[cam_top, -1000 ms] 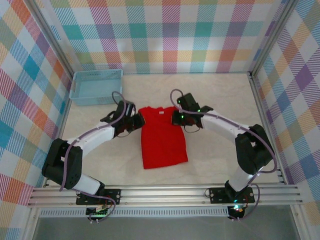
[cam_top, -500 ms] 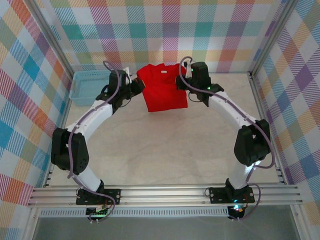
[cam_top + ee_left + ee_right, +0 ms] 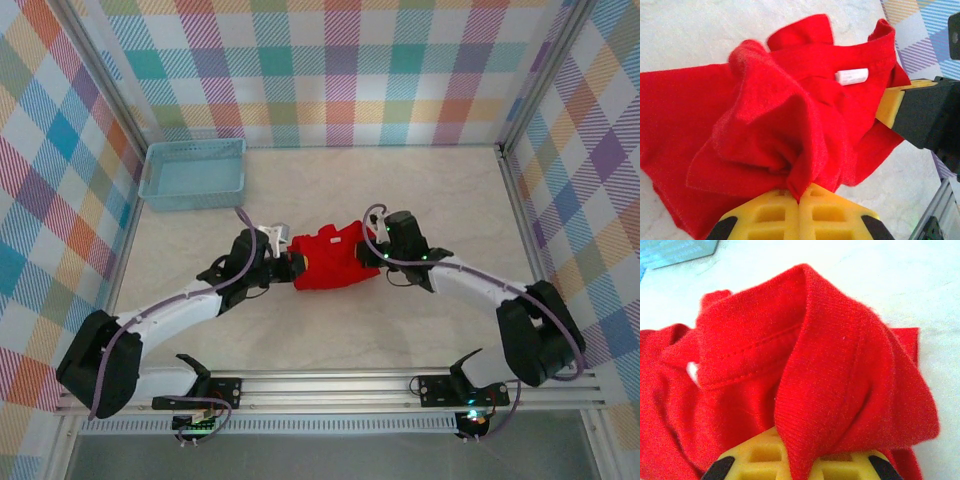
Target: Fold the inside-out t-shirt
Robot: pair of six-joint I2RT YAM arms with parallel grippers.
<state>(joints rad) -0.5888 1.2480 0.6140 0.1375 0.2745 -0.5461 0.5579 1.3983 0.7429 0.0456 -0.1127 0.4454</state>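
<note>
Pale marbled tabletop (image 3: 330,330) is what I work over, and the inside-out t-shirt (image 3: 328,260) sits near its middle, strung between my two arms. It is plain bright red. From overhead it reads as a compact, rumpled heap, wider than it is deep, with an uneven far edge. Through the left wrist camera I see the cloth piled in soft overlapping folds, and one broad flap trails off to the left and lies on the surface. A ribbed band and a line of stitching show in the right wrist view.

A blue basket (image 3: 192,172) stands in the far left corner, well apart from the shirt.

My left gripper (image 3: 296,268) is at the shirt's left end. Its yellow pads are pressed together, and a gathered pinch of red fabric rises from between them. My right gripper (image 3: 375,252) is at the opposite end and is likewise clamped on the shirt, with a thick fold draping over its pads.

Smallest of all is a white tag (image 3: 851,76). It lies flat against the cloth just below the neckline edge, on the side toward the right gripper.
</note>
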